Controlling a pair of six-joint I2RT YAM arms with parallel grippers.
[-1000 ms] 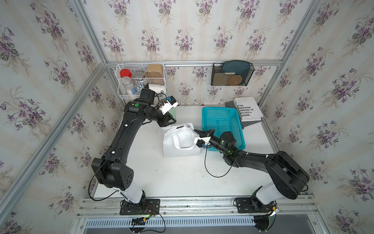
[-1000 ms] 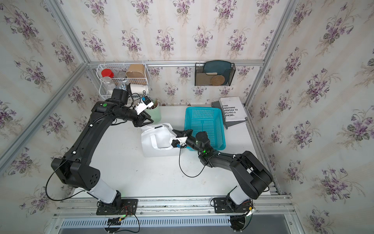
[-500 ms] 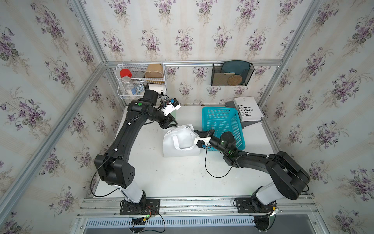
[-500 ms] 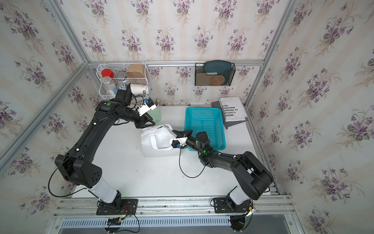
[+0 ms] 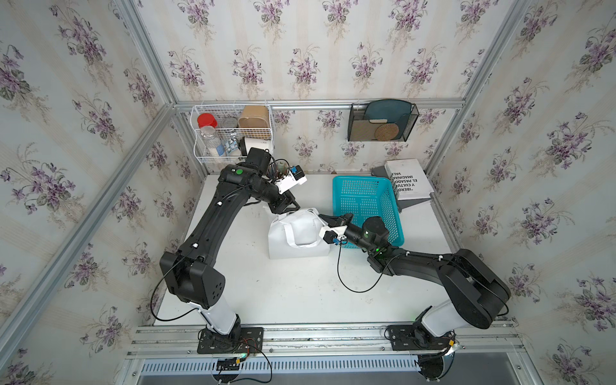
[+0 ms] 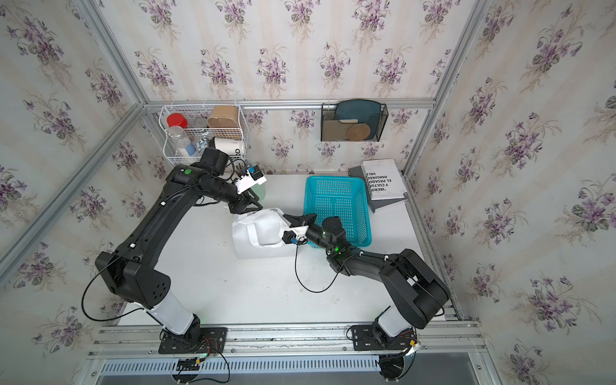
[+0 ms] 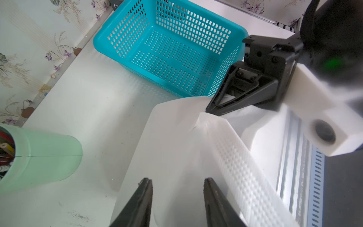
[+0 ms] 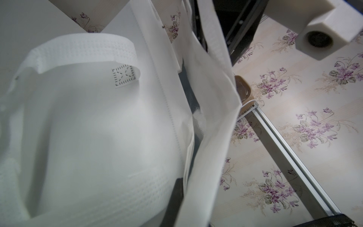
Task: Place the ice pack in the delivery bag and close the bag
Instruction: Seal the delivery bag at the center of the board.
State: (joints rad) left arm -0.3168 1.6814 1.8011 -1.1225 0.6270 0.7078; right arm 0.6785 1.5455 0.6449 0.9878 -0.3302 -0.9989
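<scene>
Across table (image 5: 300, 293), right arm (image 5: 416, 263) stretches low, tool (image 5: 324, 217) pinching delivery bag (image 5: 293, 246).

The white table (image 5: 283, 293) is carrying four things, and most of its near half is lying bare. The delivery bag (image 5: 293, 250), white and boxy, is sitting close to the middle. Just to its right the turquoise basket (image 5: 360, 179) is standing open side up; whether the two are touching is not clear. In the far right corner a grey stand (image 5: 415, 204) is propping up a white book (image 5: 407, 180) at a tilt. Far and left of the bag, a pale green cup (image 7: 45, 157) is standing apart from it and holding pencils (image 7: 5, 146). Faint scuff marks (image 7: 78, 215) are showing on the surface beside the bag.
</scene>
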